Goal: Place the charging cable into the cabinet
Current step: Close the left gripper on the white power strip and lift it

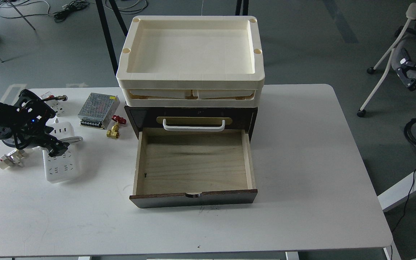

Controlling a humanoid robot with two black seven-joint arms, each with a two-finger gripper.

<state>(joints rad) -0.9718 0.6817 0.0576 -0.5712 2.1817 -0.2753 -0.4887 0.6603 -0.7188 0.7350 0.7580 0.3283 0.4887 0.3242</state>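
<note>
White charging cable [60,159] flat on table [302,162], socket holes up; left tool [60,146] over it, grip unclear.

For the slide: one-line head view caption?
Left gripper over the charging cable beside the cabinet, its drawer open.

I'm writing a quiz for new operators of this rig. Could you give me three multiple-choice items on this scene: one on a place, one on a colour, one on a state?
1. Where does the charging cable lie?
A. On the table, left of the cabinet
B. Inside the drawer
C. In the top tray

2. What colour is the handle on the cabinet?
A. Red
B. White
C. Black

3. In what state is the lower drawer?
A. Shut
B. Pulled open, with nothing visible inside
C. Pulled open, with the cable inside

Key: 1 A, it lies on the tabletop under the left gripper. 2 B, the bar is white on a tan plate. 3 B, only its pale wood floor shows.
</note>
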